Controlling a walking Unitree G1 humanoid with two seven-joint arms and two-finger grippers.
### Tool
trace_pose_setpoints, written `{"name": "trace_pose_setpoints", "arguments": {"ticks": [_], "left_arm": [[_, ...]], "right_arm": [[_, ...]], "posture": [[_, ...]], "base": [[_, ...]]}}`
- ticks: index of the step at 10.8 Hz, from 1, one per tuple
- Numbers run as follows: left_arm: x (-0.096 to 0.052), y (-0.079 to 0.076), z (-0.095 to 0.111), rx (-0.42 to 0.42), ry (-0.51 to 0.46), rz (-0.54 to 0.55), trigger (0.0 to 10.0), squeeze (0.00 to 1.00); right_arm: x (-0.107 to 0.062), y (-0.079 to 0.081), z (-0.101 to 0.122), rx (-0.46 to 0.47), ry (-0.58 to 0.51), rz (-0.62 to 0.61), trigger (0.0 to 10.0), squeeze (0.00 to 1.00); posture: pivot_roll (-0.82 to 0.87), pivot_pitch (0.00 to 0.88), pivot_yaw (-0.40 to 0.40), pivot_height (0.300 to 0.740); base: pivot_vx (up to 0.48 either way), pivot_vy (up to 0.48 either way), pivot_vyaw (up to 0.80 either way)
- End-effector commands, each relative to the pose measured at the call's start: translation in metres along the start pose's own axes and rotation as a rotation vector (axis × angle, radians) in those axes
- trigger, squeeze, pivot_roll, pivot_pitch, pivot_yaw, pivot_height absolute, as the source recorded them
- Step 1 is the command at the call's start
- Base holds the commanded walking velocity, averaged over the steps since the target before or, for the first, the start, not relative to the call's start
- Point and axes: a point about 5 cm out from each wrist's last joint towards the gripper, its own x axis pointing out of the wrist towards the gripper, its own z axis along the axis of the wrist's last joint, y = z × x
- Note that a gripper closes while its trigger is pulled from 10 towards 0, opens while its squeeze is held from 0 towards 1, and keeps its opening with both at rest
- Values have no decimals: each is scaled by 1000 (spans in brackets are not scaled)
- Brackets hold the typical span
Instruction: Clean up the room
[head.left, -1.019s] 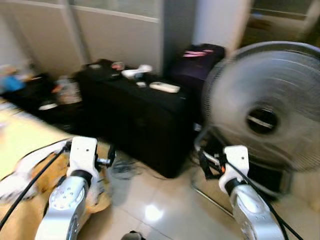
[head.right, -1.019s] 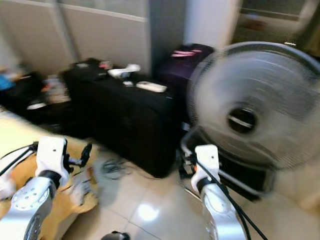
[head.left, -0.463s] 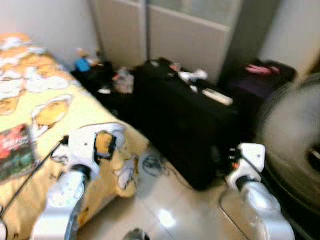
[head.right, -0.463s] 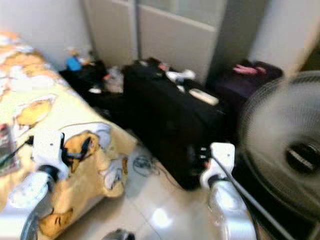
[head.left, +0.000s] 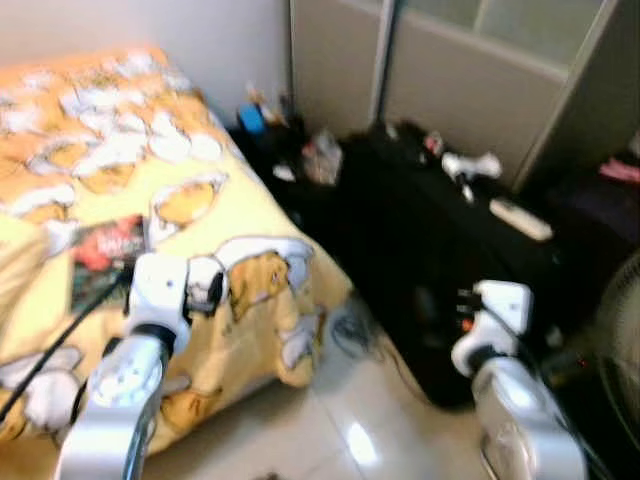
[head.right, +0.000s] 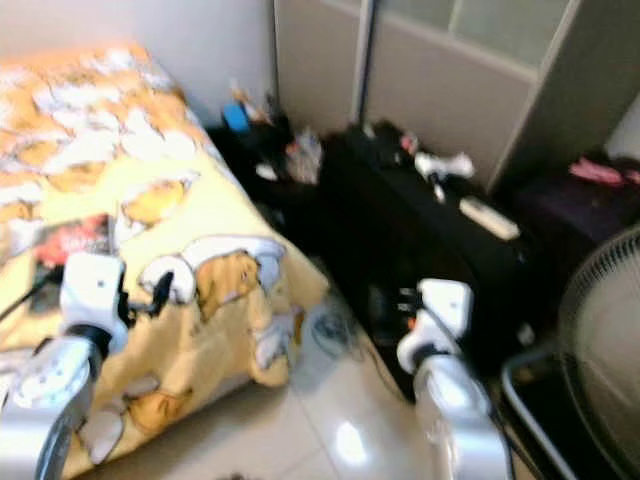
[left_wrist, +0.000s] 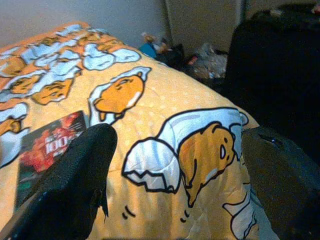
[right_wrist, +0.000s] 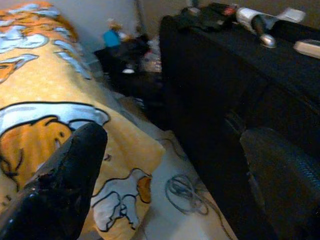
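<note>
A bed (head.left: 90, 140) with a yellow cartoon-print bedspread fills the robot's left side, and a red-covered book or magazine (head.left: 105, 250), too blurred to tell which, lies on it. The left gripper (left_wrist: 175, 165) hangs above the bedspread near that book, fingers (left_wrist: 80, 170) spread wide and empty. The right gripper (right_wrist: 170, 165) hovers over the tiled floor (head.left: 330, 440) between bed and black suitcase (head.left: 440, 250), fingers also wide apart, holding nothing. A cable coil (right_wrist: 182, 190) lies on the floor beside the suitcase.
</note>
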Motion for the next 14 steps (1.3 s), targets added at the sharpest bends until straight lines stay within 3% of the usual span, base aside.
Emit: {"name": "trace_pose_setpoints", "arguments": {"ticks": [1,2,3,4,5,7,10,14], "left_arm": [[0,-3,-2,17,8,-23,10000,0],[5,-4,0,20,2,-14,10000,0],[8,-6,3,28,3,-31,10000,0],[10,-7,4,18,3,-33,10000,0],[12,-7,3,16,4,-41,10000,0],[13,-8,3,6,11,-43,10000,0],[13,-5,2,8,20,-32,10000,0],[15,-3,3,31,23,-29,10000,0]], "right_arm": [[3,-3,0,19,2,-21,10000,1000],[4,3,0,50,5,-3,10000,1000],[7,5,3,63,-4,32,10000,118],[9,5,5,36,-11,41,10000,0],[9,5,5,55,-23,53,10000,0],[12,1,3,4,-35,30,10000,0],[10,3,-1,70,7,36,10000,0],[14,1,-1,56,49,10,10000,0]], "posture": [[-58,0,17,740],[-52,0,7,740],[-45,0,4,740],[-46,0,3,740],[-63,0,9,740],[-60,0,5,740],[-50,0,-8,740],[-54,0,-3,740]], "base": [[0,0,800],[0,0,0],[0,240,0],[0,345,0],[0,356,0],[0,358,0],[0,352,0],[0,357,0]]}}
